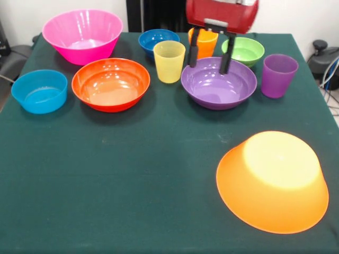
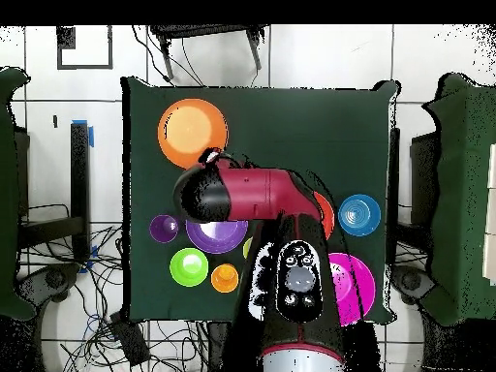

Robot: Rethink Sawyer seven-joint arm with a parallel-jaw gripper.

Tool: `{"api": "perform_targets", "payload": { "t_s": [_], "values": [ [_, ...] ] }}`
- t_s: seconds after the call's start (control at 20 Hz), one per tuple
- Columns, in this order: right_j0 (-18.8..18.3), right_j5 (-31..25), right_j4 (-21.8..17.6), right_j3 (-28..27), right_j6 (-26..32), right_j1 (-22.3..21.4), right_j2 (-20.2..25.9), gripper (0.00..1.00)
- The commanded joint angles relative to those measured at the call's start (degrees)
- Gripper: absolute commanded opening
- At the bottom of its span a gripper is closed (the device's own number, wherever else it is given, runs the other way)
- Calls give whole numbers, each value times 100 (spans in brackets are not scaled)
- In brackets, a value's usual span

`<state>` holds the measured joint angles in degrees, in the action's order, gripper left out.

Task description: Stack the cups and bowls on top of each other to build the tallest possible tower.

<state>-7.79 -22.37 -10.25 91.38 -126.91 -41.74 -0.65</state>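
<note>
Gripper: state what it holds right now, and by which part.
Nothing. The gripper is open, its fingers hanging above the purple bowl's far rim with nothing between them.

I can read no text, label, brand, number or sign anywhere in either view. The cups and bowls I see are plain coloured plastic with no markings, and the green table cloth [image 1: 132,201] is bare of print. The arm's red housing [image 1: 222,15] shows no legible lettering from the front, and from overhead the marks on its upper casing [image 2: 298,276] are too indistinct for me to read.
</note>
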Motion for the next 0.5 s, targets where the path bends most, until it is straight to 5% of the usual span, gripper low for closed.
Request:
{"api": "perform_targets", "payload": {
  "t_s": [0.05,0.5],
  "values": [
    [-33,-116,-424,254,472,73,619,100],
    [24,1,-257,177,61,384,592,100]
  ]
}}
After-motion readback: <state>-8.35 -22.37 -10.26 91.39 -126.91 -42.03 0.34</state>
